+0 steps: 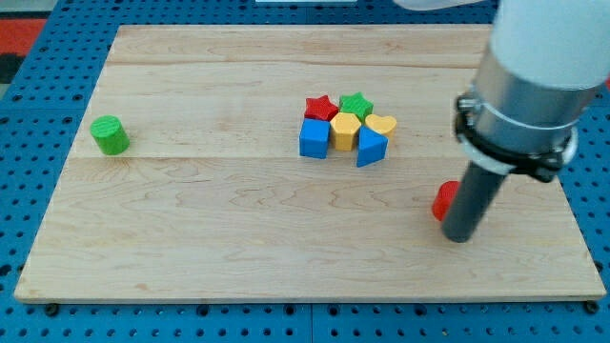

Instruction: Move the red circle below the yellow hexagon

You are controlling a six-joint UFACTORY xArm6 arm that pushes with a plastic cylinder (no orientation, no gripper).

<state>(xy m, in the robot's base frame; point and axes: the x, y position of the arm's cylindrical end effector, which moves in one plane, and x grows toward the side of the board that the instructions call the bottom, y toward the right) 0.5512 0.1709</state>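
Note:
The red circle point(443, 201) lies at the view's right, partly hidden behind my rod. My tip point(458, 237) rests on the board just right of and below the red circle, touching or nearly touching it. The yellow hexagon point(344, 131) sits in a cluster at the board's middle, up and left of the red circle. Around it are a red star point(321, 107), a green star point(356, 104), a yellow heart point(381, 125), a blue cube point(314, 138) and a blue triangle point(371, 148).
A green cylinder point(110, 135) stands alone at the view's left. The wooden board point(191, 238) lies on a blue pegboard; its right edge is close to my rod.

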